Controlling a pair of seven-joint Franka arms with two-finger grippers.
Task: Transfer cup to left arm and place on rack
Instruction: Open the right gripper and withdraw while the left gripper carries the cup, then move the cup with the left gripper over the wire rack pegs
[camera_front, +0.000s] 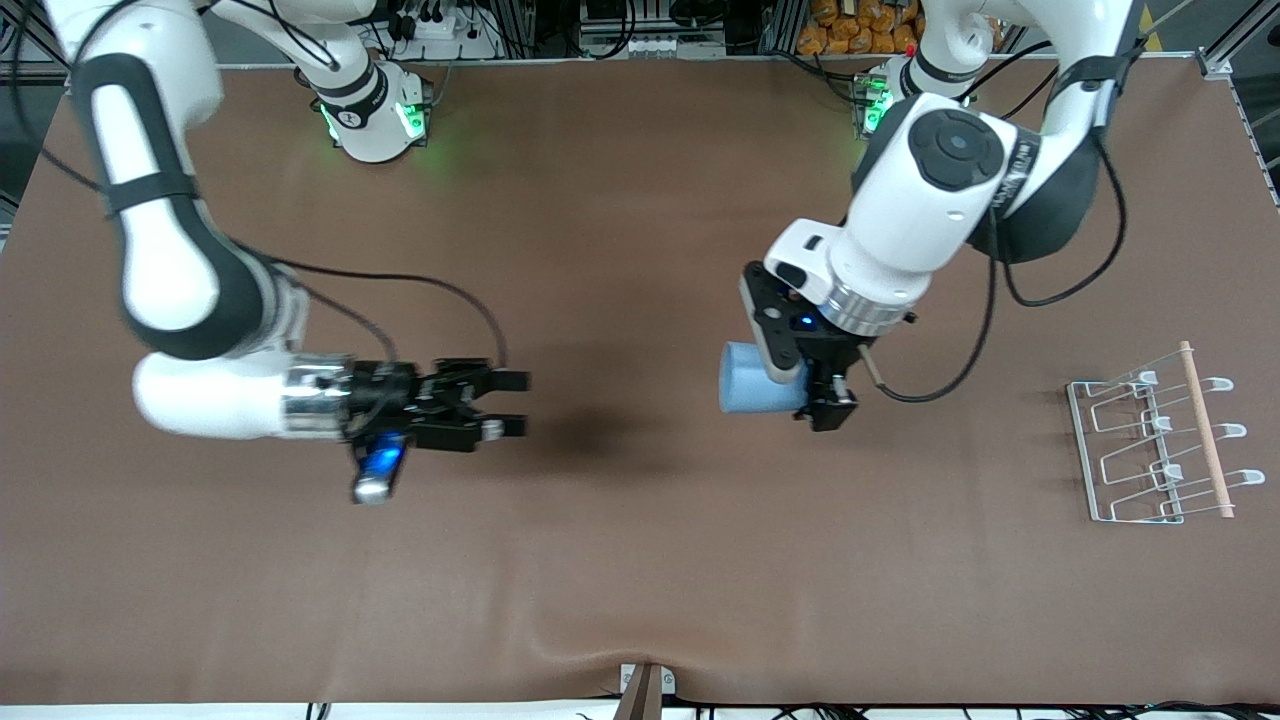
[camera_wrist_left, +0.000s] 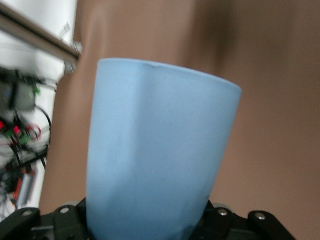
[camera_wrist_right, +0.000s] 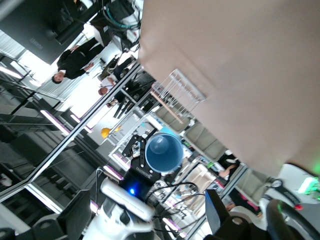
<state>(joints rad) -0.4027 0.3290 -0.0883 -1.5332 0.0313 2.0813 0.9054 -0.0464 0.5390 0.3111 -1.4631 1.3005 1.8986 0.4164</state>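
The handover looks done: the cup (camera_front: 757, 377) now sits in the left gripper (camera_front: 805, 385), held up in the air over the bare brown table (camera_front: 640, 560) toward the left arm's end, lying on its side with its open mouth pointing toward the right arm's end. In the left wrist view the cup (camera_wrist_left: 157, 150) fills the frame, its base seated between the 2 fingers, which are clamped on its narrow lower part. The right gripper (camera_front: 510, 403) hangs over the table toward the right arm's end, well apart from the cup, its 2 fingers spread with nothing between them; the right wrist view looks straight into the cup's mouth (camera_wrist_right: 163, 151) from a distance and shows the rack (camera_wrist_right: 177, 93) past it. So 1 step seems left, the placing. The rack (camera_front: 1160, 437), a white wire frame with 3 rows of loop prongs and a wooden rod (camera_front: 1205, 428) along 1 side, lies flat on the table at the left arm's end, well apart from the cup. The next move probably calls for the left arm to carry the cup over to the rack, turn the wrist so the mouth faces down, and lower it over 1 prong before opening, while the right arm waits clear.
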